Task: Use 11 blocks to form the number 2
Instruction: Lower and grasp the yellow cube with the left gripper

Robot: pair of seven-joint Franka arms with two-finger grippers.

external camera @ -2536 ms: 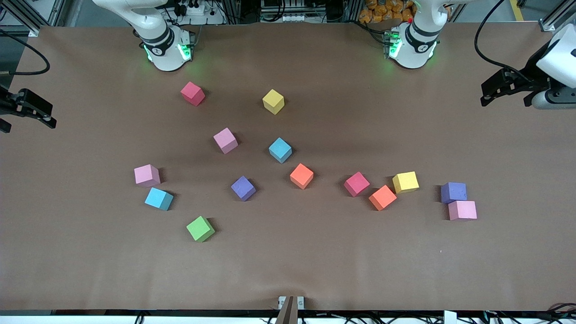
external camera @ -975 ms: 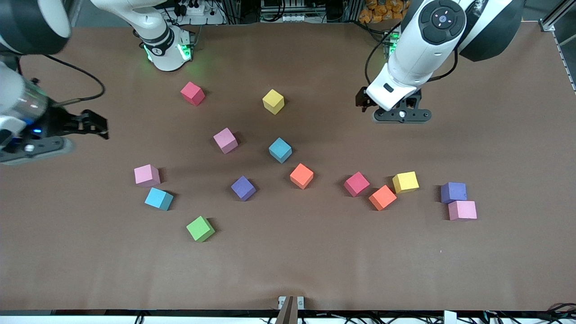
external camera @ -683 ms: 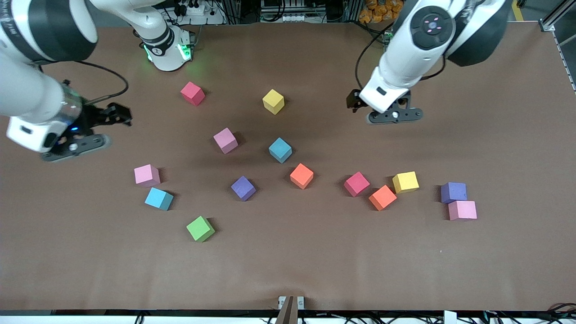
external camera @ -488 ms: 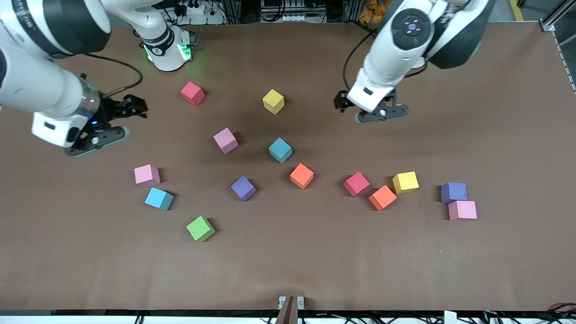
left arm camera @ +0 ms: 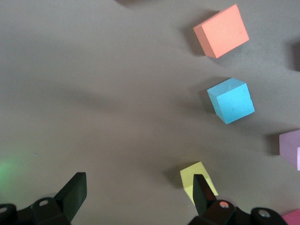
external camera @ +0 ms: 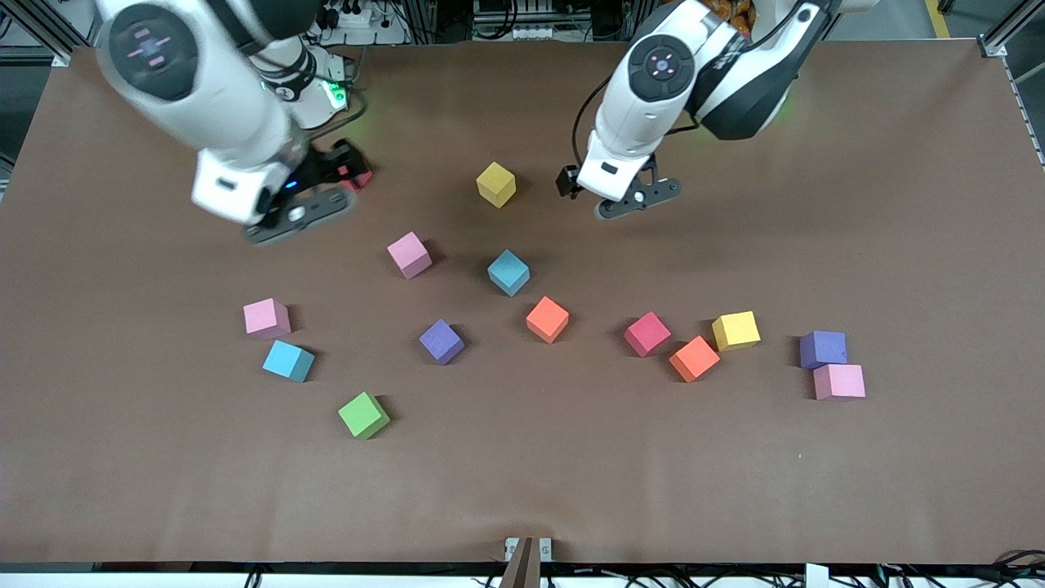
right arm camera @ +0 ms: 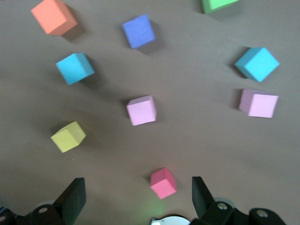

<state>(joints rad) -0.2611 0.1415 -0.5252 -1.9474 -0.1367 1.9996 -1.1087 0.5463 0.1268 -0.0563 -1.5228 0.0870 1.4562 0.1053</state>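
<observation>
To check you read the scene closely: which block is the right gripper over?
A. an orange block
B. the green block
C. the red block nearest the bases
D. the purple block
C: the right gripper is open over the red block, seen between its fingers in the right wrist view.

Two white arms with glossy black joint bands; each round joint cap bears small pink markings. Black cables loop from the wrists. A green light glows at the right arm's base. The left gripper [external camera: 627,198] and right gripper [external camera: 326,175] are black, with dark wedge-shaped fingers [left arm camera: 75,192].
</observation>
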